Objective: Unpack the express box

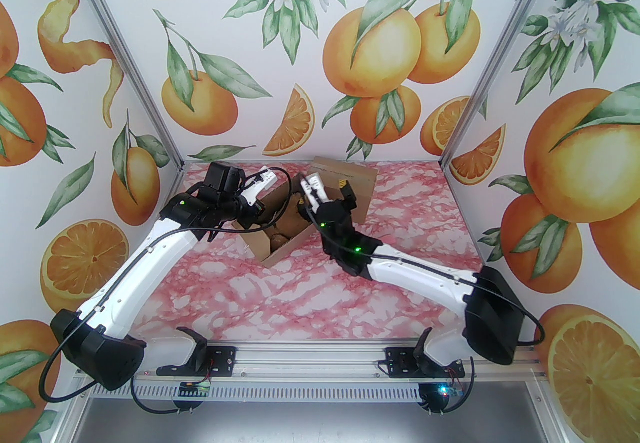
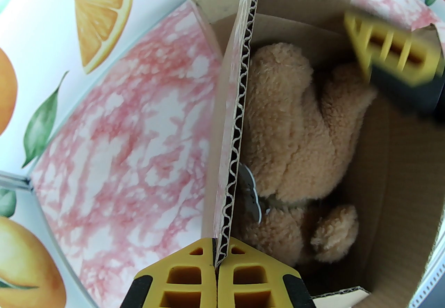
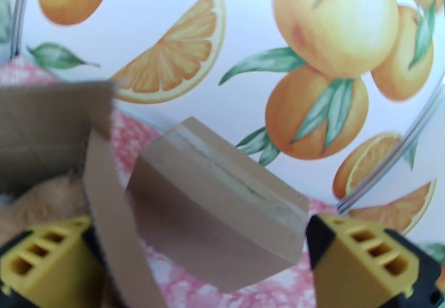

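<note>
The brown cardboard express box (image 1: 287,243) lies open at the back middle of the table. Inside it lies a tan plush bear (image 2: 295,146), also seen as the bear (image 1: 279,237) and, blurred, as the bear (image 3: 41,195). My left gripper (image 2: 217,265) is shut on the corrugated edge of the box's left wall (image 2: 240,108); from above this left gripper (image 1: 256,210) sits at the box's left side. My right gripper (image 3: 208,258) is open. Its left fingertip (image 3: 45,258) hangs over the bear, a box flap (image 3: 114,216) rises between the fingers, and one finger (image 2: 393,53) shows inside the box.
The box's raised lid flap (image 1: 345,176) stands behind the right gripper (image 1: 322,196). Orange-print walls close the back and both sides. The pink marbled table (image 1: 300,296) stretches between the box and the arm bases.
</note>
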`<state>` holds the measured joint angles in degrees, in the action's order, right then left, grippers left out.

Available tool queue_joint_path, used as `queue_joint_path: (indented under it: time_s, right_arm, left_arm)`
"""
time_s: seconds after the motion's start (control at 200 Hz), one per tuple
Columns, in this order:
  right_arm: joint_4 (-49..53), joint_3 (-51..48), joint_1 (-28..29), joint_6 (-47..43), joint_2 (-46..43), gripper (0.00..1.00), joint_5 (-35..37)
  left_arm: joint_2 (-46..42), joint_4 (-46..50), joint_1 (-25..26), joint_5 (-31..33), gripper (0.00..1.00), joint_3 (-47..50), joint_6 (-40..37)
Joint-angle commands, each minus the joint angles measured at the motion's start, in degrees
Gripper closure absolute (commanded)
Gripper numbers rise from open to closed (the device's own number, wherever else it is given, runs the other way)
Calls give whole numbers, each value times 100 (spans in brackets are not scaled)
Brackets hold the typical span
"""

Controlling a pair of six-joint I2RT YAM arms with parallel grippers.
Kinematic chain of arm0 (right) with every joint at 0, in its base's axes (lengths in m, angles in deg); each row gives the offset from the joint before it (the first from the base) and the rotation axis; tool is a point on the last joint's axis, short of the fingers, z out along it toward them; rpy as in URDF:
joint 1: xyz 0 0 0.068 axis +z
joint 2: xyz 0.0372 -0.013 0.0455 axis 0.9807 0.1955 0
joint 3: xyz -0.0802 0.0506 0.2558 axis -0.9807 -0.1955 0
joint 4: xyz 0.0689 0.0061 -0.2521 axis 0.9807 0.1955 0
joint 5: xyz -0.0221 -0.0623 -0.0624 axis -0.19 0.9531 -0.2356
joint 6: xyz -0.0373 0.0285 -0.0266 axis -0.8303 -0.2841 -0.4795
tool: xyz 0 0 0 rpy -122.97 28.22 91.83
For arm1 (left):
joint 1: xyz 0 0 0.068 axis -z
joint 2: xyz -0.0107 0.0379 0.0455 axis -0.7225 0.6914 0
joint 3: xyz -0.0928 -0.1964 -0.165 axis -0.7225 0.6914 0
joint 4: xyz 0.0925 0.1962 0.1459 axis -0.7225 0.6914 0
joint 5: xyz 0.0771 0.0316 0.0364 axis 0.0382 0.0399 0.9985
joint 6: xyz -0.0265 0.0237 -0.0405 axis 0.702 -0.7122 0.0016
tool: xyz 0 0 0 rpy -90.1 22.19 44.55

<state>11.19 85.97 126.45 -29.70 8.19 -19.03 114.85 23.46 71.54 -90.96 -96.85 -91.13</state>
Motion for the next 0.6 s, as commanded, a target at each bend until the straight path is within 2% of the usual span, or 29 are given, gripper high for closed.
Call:
queue_joint_path:
  time_s: [0.0,0.08,0.235,0.28,0.385,0.45,0.59]
  right_arm:
    - [396,-146,-511,1319,-324,2,-820]
    - [673,-100,-714,1623,-334,3,-1453]
    - [1076,246,-716,1698,-270,3,-2764]
    - [1146,327,-715,1875,-308,4,-2763]
    - [1670,658,-764,2584,-434,3,-2262]
    - [1789,701,-807,2987,-572,5,-2304]
    - [1390,429,-750,3450,-970,11,-2499]
  left_arm:
    - [-152,-217,6,27,100,46,-102]
    - [-150,-283,4,-14,100,28,-67]
    - [5,-338,4,-84,100,-114,105]
    - [51,-338,10,-19,100,-163,183]
    - [109,-303,12,214,100,-247,373]
    - [92,-350,14,289,100,-243,491]
    - [74,-430,22,453,100,-278,700]
